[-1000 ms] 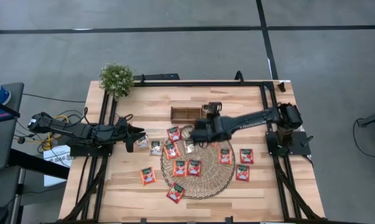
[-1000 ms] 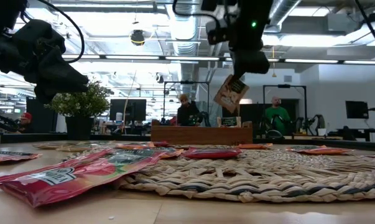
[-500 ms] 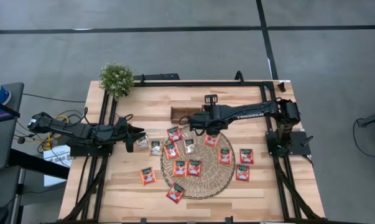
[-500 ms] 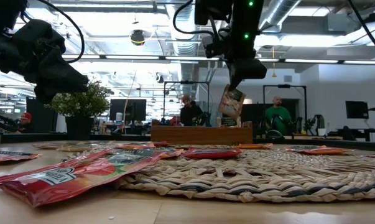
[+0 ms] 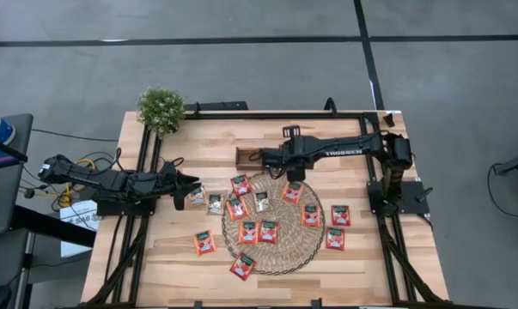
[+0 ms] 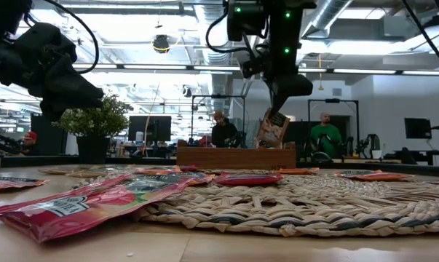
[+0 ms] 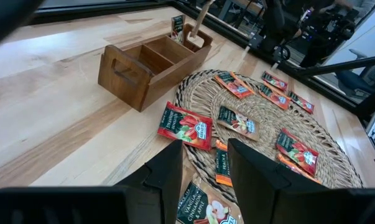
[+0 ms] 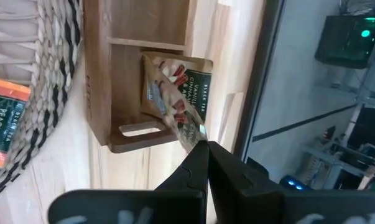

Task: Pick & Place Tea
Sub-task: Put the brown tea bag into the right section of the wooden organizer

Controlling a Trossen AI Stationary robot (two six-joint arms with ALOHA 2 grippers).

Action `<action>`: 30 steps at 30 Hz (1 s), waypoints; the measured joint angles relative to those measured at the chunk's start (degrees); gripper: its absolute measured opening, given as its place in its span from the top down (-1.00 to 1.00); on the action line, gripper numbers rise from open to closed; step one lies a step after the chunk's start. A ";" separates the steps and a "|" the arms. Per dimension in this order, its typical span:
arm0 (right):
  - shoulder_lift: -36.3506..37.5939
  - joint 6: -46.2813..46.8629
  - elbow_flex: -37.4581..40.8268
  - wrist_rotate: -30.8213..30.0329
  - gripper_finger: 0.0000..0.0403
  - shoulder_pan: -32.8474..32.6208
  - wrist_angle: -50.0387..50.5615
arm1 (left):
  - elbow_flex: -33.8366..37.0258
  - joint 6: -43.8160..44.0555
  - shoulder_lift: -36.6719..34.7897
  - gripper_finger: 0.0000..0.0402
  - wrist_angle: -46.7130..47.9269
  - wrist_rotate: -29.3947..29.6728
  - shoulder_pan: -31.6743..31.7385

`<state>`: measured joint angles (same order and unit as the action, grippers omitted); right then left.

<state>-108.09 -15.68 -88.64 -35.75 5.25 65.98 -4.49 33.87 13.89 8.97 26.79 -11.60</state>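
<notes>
Right end effector (image 8: 204, 148) — clenched on a pale tea sachet (image 8: 175, 87) — hangs over the wooden tray (image 5: 254, 156), upper centre; left end effector (image 5: 192, 190) released, mid-left.

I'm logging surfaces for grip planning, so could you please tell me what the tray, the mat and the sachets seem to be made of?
Tray: brown wood, matte, grain visible.
Mat: woven straw or similar fibre, coiled braids, rough.
Sachets: probably printed foil or plastic film; the near one looks glossy and crinkled.

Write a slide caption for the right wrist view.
Right gripper shut on a pale tea sachet, holding it over the end compartment of the wooden tray.
</notes>
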 joint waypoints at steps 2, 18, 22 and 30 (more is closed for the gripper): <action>0.00 -1.10 0.00 0.10 1.00 0.45 -0.02 | 0.00 0.00 0.00 0.41 0.00 0.00 -0.01; 0.00 -5.89 0.00 4.32 1.00 3.18 -2.17 | 0.00 0.00 0.00 0.41 0.00 0.01 -0.01; 0.00 -6.81 0.00 4.92 1.00 3.52 -2.14 | 0.00 0.00 0.00 0.41 0.00 0.01 -0.01; 0.00 -7.34 0.00 6.34 1.00 3.59 -1.95 | 0.00 0.00 0.00 0.41 0.00 0.02 -0.02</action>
<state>-108.09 -23.02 -88.64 -29.41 8.84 64.02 -4.49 33.87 13.89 8.97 26.81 -11.62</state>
